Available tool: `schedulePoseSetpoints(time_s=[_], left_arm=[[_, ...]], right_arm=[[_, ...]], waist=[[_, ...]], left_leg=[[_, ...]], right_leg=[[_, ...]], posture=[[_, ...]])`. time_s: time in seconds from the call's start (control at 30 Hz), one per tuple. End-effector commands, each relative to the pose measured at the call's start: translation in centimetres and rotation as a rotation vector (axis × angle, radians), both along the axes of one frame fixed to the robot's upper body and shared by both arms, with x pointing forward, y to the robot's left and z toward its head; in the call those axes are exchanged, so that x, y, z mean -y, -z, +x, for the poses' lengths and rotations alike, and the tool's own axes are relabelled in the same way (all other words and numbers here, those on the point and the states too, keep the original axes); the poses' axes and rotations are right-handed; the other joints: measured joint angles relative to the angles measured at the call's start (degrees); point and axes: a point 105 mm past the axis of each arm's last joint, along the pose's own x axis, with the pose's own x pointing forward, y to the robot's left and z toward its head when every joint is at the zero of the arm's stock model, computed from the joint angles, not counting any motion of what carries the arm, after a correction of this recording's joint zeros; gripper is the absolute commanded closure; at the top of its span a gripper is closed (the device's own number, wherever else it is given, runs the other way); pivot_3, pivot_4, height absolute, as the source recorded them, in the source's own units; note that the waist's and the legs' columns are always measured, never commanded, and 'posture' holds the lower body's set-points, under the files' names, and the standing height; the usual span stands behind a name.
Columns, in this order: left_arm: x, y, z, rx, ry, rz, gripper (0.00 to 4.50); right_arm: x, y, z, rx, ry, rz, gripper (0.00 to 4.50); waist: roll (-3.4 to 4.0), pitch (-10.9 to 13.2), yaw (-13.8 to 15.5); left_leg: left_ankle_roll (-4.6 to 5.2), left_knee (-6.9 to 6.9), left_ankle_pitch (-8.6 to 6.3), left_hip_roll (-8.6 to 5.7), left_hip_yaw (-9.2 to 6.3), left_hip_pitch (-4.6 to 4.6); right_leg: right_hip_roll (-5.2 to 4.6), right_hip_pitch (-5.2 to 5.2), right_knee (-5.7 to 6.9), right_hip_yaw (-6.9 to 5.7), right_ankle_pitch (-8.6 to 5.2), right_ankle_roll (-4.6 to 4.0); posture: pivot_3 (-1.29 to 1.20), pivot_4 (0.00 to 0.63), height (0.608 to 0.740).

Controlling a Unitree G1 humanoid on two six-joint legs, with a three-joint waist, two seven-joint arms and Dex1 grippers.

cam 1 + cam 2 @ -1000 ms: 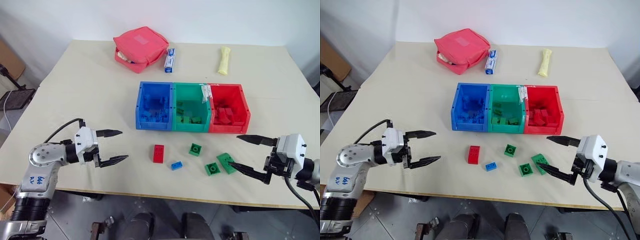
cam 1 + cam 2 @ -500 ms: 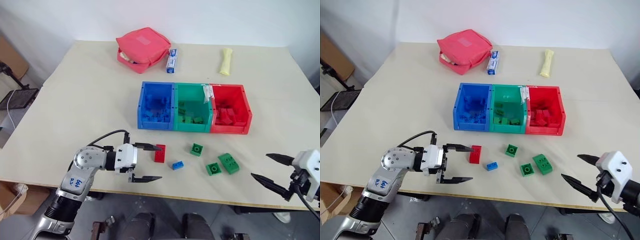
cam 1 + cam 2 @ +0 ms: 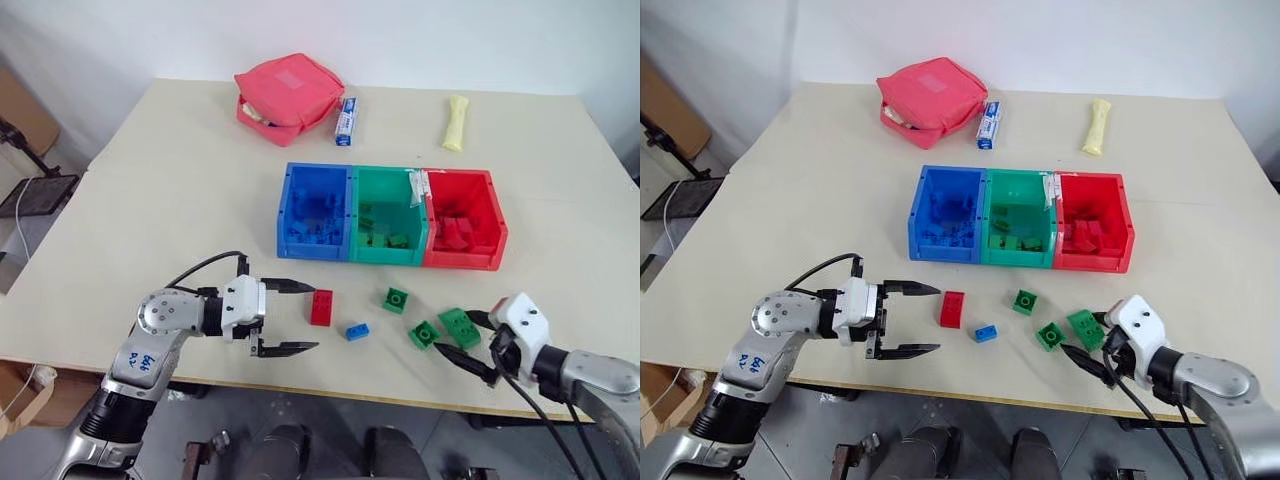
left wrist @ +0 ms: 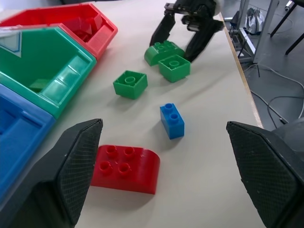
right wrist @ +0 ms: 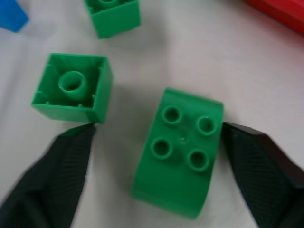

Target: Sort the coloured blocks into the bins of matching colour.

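Note:
Blue [image 3: 315,210], green [image 3: 387,215] and red [image 3: 465,218] bins stand joined in a row, each with blocks inside. Loose on the table in front lie a red block [image 3: 321,307], a small blue block [image 3: 354,331], a green cube [image 3: 396,299], an upturned green cube [image 3: 424,334] and a rounded green block [image 3: 459,326]. My left gripper [image 3: 315,317] is open, pointing right, the red block [image 4: 124,168] just ahead of its fingertips. My right gripper [image 5: 157,127] is open and low, its fingers either side of the rounded green block [image 5: 178,156].
A red fabric pouch [image 3: 288,97], a blue-white tube [image 3: 345,120] and a yellow roll [image 3: 454,121] lie at the back of the table. The loose blocks and both grippers are close to the table's front edge [image 3: 330,388].
My left gripper swung right to the red block and stayed open. My right gripper dropped and came in from the right to straddle the rounded green block, its fingers narrowing.

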Motion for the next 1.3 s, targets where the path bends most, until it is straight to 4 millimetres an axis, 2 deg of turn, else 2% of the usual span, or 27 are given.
schedulePoseSetpoints(time_s=[0.03,0.17,0.2,0.27,0.4,0.47,0.53,0.6,0.73,0.8,0.97,1.03,1.1,1.2,1.3], left_arm=[[-0.2,-1.1,-0.2,0.049,-0.018,-0.018,0.00],[-0.5,-1.2,-0.1,0.049,-0.063,-0.049,0.00],[-0.5,-1.3,0.0,0.051,-0.084,-0.058,0.00],[-0.6,-1.9,0.1,0.044,-0.122,-0.123,0.00],[-1.5,-3.3,0.6,0.014,-0.208,-0.232,0.00],[-1.8,-3.3,0.8,0.002,-0.229,-0.227,0.00],[-3.2,-2.9,1.2,0.009,-0.296,-0.208,0.00],[-5.3,-2.2,1.6,0.009,-0.382,-0.185,0.00],[-6.2,-2.6,1.9,0.018,-0.413,-0.177,0.00],[-6.4,-3.0,2.1,0.029,-0.415,-0.179,0.00],[-6.2,-3.4,2.4,0.044,-0.408,-0.175,0.00],[-5.6,-3.2,2.2,0.039,-0.377,-0.165,0.00],[-4.9,-3.0,1.9,0.035,-0.340,-0.153,0.00],[-3.9,-2.7,1.9,0.036,-0.277,-0.126,0.00],[-3.1,-2.0,1.7,0.026,-0.197,-0.073,0.00]], right_arm=[[0.3,0.5,0.0,-0.008,0.017,-0.013,1.63],[1.6,-0.5,0.5,0.028,0.028,-0.031,2.85],[1.8,-1.0,0.7,0.053,0.019,-0.038,3.03],[1.8,-2.7,1.3,0.105,-0.012,-0.010,3.01],[-0.8,-7.6,3.4,0.237,-0.127,0.079,3.01],[-1.3,-8.9,4.3,0.271,-0.125,0.097,3.01],[-2.9,-11.3,6.7,0.331,-0.129,0.116,3.01],[-4.7,-13.4,10.0,0.390,-0.104,0.095,3.01],[-5.7,-14.1,12.4,0.424,-0.076,0.064,3.01],[-5.9,-14.5,13.2,0.448,-0.058,0.067,2.30],[-6.7,-14.7,13.3,0.455,-0.106,0.098,0.78],[-6.5,-14.5,12.6,0.459,-0.126,0.089,0.16],[-6.0,-14.1,11.2,0.471,-0.166,0.078,0.07],[-4.4,-13.4,8.0,0.468,-0.223,0.147,0.07],[-1.7,-11.2,5.0,0.423,-0.258,0.109,0.07]], waist=[[0.00,0.00,-0.04],[0.00,0.00,-0.03],[0.00,0.00,-0.03],[0.00,0.00,-0.02],[0.00,0.01,-0.72],[0.00,0.01,-0.66],[-0.01,0.01,-0.62],[0.02,0.08,-1.97],[-0.06,0.06,-1.04],[-0.06,0.06,-0.53],[-0.06,0.06,-0.40],[-0.06,0.06,-0.53],[-0.06,0.06,-0.37],[-0.06,0.06,0.12],[-0.06,0.06,0.02]], left_leg=[[-0.01,0.00,0.01,0.00,0.00,0.01],[0.00,-0.01,0.01,0.00,0.01,0.02],[0.00,-0.01,0.01,0.00,0.01,0.02],[0.00,-0.02,0.01,-0.01,0.03,0.01],[0.00,0.01,0.01,0.04,0.11,0.01],[-0.07,-0.02,0.04,0.16,0.14,0.04],[-0.16,-0.03,-0.01,0.33,0.12,0.04],[-0.23,-0.02,-0.04,0.44,0.27,0.03],[-0.37,-0.09,-0.07,0.64,0.18,0.04],[-0.43,-0.08,-0.12,0.63,-0.15,-0.06],[-0.35,-0.06,-0.14,0.54,-0.09,-0.56],[-0.35,0.00,-0.14,0.54,-0.02,-0.77],[-0.36,-0.01,-0.14,0.57,-0.03,-0.77],[-0.35,0.04,-0.13,0.57,-0.02,-0.81],[-0.33,0.14,-0.12,0.53,0.02,-0.82]], right_leg=[[0.00,0.00,0.01,0.01,0.00,0.00],[0.01,0.01,0.01,0.03,0.01,0.00],[0.01,0.01,0.01,0.03,0.01,0.01],[0.00,0.00,0.00,0.03,0.01,0.02],[0.02,-0.04,0.04,0.09,0.04,0.00],[0.02,-0.04,0.04,0.09,0.08,-0.07],[0.07,-0.05,-0.01,0.06,0.13,-0.15],[0.18,-0.12,-0.02,0.15,0.18,-0.25],[0.37,-0.20,0.00,0.28,0.21,-0.35],[0.68,-0.23,0.00,0.37,0.27,-0.48],[0.66,-0.75,0.27,0.47,0.33,-0.53],[0.67,-1.06,0.52,0.45,0.34,-0.55],[0.69,-1.07,0.53,0.42,0.33,-0.55],[0.69,-1.04,0.52,0.42,0.33,-0.55],[0.69,-0.98,0.51,0.42,0.35,-0.53]], posture=[[0.00,0.150,0.740],[0.00,0.150,0.740],[0.00,0.150,0.740],[0.00,0.150,0.740],[0.00,0.150,0.740],[0.00,0.150,0.740],[0.00,0.150,0.740],[0.00,0.150,0.740],[0.00,0.150,0.740],[0.00,0.150,0.740],[0.00,0.150,0.740],[0.00,0.150,0.740],[0.00,0.150,0.740],[0.00,0.150,0.740],[0.00,0.150,0.740]])
